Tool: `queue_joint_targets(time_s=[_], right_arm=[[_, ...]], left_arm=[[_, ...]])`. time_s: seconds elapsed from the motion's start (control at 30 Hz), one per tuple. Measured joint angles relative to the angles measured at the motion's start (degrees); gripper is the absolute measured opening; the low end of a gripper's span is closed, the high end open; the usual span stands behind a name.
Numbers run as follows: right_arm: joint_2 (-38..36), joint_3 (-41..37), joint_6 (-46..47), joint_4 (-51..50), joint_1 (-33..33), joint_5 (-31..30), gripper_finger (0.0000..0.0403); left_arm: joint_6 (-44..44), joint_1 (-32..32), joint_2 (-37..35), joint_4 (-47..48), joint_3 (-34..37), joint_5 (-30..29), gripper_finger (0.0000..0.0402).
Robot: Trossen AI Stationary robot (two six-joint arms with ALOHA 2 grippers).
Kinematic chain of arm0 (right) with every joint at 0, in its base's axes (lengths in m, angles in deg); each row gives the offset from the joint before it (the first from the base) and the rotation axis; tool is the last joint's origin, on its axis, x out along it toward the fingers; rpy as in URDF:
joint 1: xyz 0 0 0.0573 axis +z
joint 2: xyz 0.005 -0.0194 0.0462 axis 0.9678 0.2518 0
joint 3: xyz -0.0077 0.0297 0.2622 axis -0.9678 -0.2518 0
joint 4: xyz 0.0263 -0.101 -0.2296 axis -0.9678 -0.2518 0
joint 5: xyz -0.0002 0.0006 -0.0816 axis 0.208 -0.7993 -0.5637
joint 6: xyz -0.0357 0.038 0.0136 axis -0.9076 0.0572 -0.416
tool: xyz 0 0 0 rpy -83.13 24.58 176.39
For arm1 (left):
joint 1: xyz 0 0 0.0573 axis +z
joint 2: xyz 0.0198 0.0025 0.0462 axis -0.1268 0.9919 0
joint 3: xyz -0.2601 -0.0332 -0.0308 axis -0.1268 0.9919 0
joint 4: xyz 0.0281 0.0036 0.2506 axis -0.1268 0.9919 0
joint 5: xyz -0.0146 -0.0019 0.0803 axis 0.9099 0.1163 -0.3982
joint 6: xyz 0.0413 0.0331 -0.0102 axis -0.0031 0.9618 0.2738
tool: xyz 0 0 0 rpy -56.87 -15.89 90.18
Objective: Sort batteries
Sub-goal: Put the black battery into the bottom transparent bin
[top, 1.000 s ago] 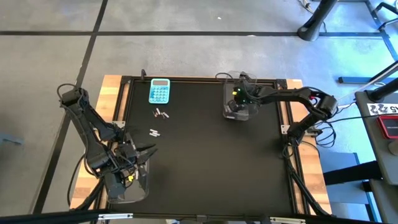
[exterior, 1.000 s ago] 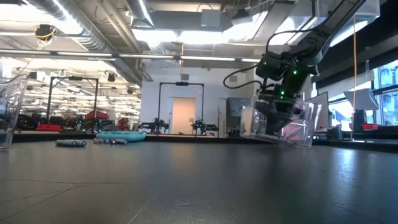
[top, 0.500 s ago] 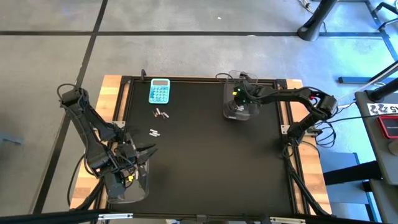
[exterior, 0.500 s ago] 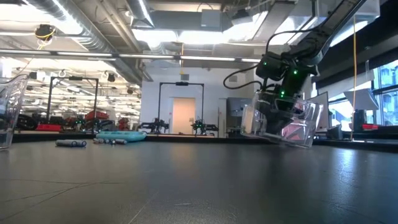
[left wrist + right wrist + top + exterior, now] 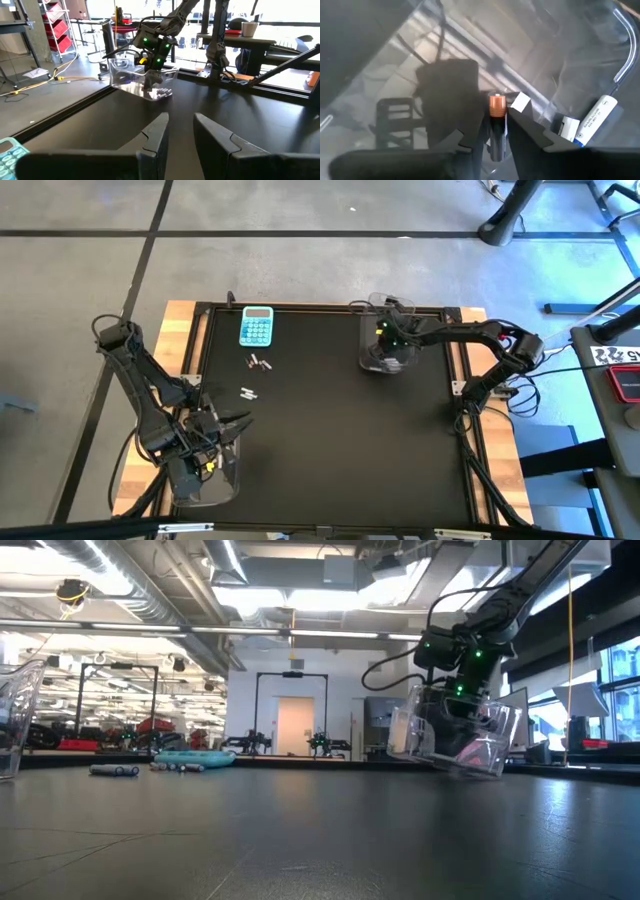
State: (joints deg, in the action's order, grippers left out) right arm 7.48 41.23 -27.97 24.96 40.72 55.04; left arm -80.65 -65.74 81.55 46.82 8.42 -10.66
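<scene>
Right gripper [image 5: 492, 131] inside clear plastic bin [image 5: 378, 340] at table's 1 o'clock, fingers clamped on copper-capped dark battery [image 5: 496, 122], lower body visible, white cylindrical batteries [image 5: 598, 116] in bin, loose batteries [image 5: 259, 362] at 11 o'clock, left gripper [image 5: 178, 125] parted, 9 o'clock.

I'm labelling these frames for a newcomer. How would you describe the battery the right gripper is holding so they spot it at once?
Find the clear bin at the far right of the black table, where the right gripper reaches in. The battery is clamped between its fingers. Its copper-coloured end sets it apart from the white batteries lying loose beside it.
</scene>
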Motion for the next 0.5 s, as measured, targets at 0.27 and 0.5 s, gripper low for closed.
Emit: queue_joint_targets(time_s=[0.27, 0.5], right_arm=[[0.0, 0.0, 0.5, -1.8, -0.4, 2.8, 0.011], [0.0, 0.0, 0.0, -3.1, -0.3, 4.4, 0.003]], left_arm=[[0.3, -0.1, 0.0, 0.0, 0.0, 0.0, 0.0082], [0.9, -0.1, 0.0, 0.0, 0.0, 0.0, 0.0082]])
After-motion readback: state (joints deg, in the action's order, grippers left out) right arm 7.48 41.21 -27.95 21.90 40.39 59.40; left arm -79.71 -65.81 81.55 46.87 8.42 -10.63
